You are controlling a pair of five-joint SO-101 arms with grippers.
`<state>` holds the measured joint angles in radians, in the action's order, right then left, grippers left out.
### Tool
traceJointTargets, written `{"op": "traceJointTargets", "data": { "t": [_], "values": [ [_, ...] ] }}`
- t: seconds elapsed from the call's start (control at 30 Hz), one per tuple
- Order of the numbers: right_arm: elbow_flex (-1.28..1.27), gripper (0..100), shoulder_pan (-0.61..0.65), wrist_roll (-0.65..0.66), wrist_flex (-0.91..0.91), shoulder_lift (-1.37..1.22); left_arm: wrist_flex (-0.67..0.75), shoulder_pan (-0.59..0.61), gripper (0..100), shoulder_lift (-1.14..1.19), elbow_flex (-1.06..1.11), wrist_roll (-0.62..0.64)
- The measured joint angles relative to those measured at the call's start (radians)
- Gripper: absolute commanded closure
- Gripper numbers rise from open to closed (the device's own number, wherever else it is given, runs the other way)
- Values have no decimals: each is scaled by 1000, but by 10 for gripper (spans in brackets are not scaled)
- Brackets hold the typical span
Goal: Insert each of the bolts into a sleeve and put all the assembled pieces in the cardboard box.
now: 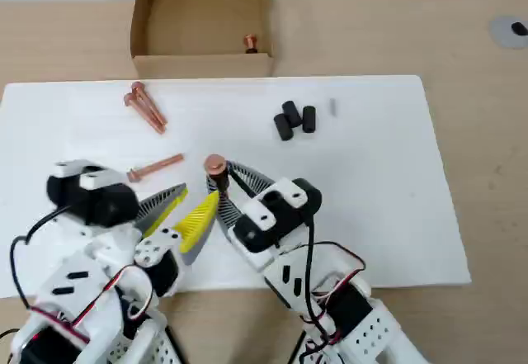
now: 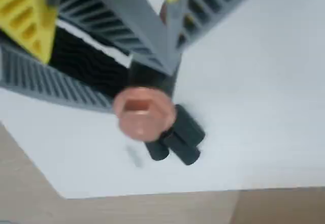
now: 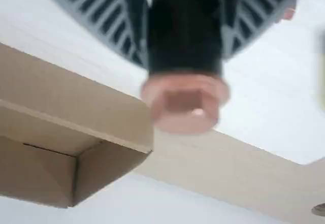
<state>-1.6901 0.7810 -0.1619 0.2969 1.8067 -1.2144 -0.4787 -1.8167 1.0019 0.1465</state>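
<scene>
A pale wooden table (image 1: 487, 133) carries a white sheet (image 1: 371, 215). A copper-coloured metal bolt (image 1: 214, 164) sits in a short black cylindrical sleeve (image 1: 219, 182), and the right gripper (image 1: 219, 179) is clamped on that sleeve, the bolt head beyond its fingertips. Just beside it the left gripper (image 1: 198, 195) stands spread, holding nothing. Ahead of both lie three spare black sleeves (image 1: 294, 120) and three loose copper bolts (image 1: 147, 108). Farther ahead is the open brown cardboard box (image 1: 202, 65), with one assembled piece (image 1: 251, 44) inside. Insertion looks done, so the right arm must next carry its piece forward over the box's near wall and let go.
</scene>
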Motion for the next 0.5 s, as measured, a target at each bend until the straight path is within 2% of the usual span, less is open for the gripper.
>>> {"op": "traceJointTargets", "data": {
  "t": [0.2,0.33,0.5],
  "values": [
    [0,989,-87,20,-60,0,-6,20,829,0,-127,0],
    [0,989,-181,78,-160,0,-6,143,847,25,-213,0],
    [34,989,-204,115,-176,0,-58,315,909,199,-256,18]
  ]
}}
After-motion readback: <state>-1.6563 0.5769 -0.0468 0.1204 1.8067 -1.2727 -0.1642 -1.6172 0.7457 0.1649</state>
